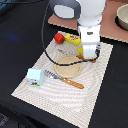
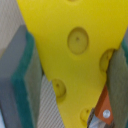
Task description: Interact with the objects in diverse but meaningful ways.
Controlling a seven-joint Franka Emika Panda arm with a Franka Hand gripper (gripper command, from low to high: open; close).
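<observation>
Clearly we have our end effector (image 2: 70, 70) low over the striped mat (image 1: 90, 95), its pads (image 2: 22, 80) closed on either side of the holed yellow cheese wedge (image 2: 75, 50), now clamped; we judge this clamping makes a grasp beside the round wooden plate (image 1: 69, 66).

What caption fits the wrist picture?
Holed yellow cheese wedge sits between the gripper's green-edged fingers, above the striped mat.

Cheese wedge (image 2: 75, 55): smooth matt yellow plastic | gripper pads (image 2: 22, 80): grey, green-edged, foam-like | mat (image 1: 75, 87) beneath gripper: woven cloth | plate (image 1: 69, 66): matt wood-like
</observation>
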